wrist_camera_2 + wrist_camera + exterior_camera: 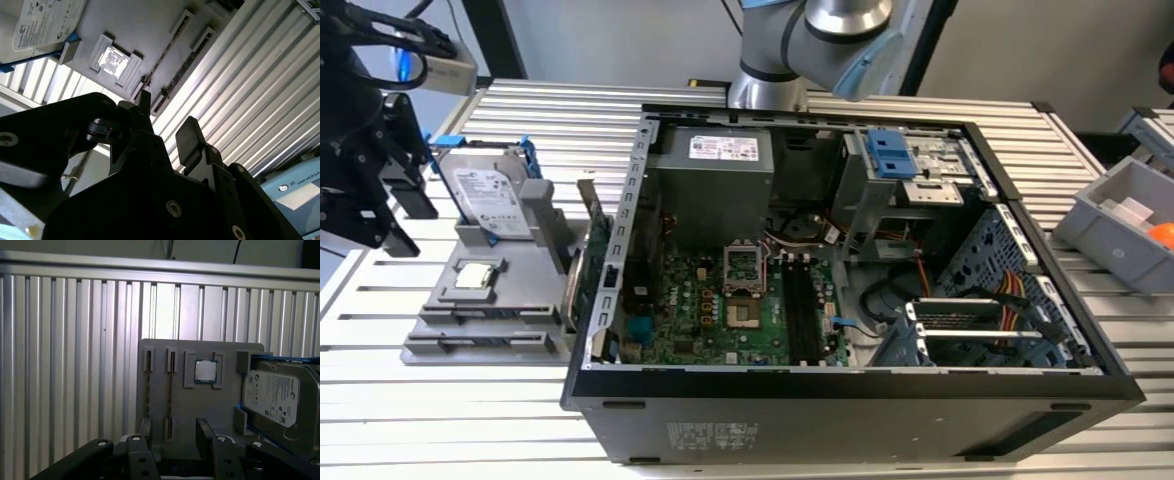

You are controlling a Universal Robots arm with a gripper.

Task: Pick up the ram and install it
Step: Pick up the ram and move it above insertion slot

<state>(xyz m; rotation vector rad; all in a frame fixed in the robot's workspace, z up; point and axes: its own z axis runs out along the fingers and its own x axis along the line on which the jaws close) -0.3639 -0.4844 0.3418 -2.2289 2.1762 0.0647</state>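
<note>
A grey holder (454, 345) lies on the slatted table, left of the open computer case (854, 400) in the exterior view. It has two long narrow slots. A thin dark strip (170, 390) stands edge-on in a slot and looks like the ram; a second such strip (148, 390) stands in the other. These strips also appear in the second wrist view (167, 45). My black gripper (374, 200) hangs above the table beside the holder's left end. Its two fingers (202, 432) stand apart with nothing between them. My gripper (174, 435) lines up roughly with the nearer end of one slot, above it.
On the same holder a silver hard drive (494, 195) with blue rails stands upright, and a square processor chip (478, 275) lies flat. A green card (596, 270) stands between holder and case. Grey bins (1121, 225) sit at the exterior view's right.
</note>
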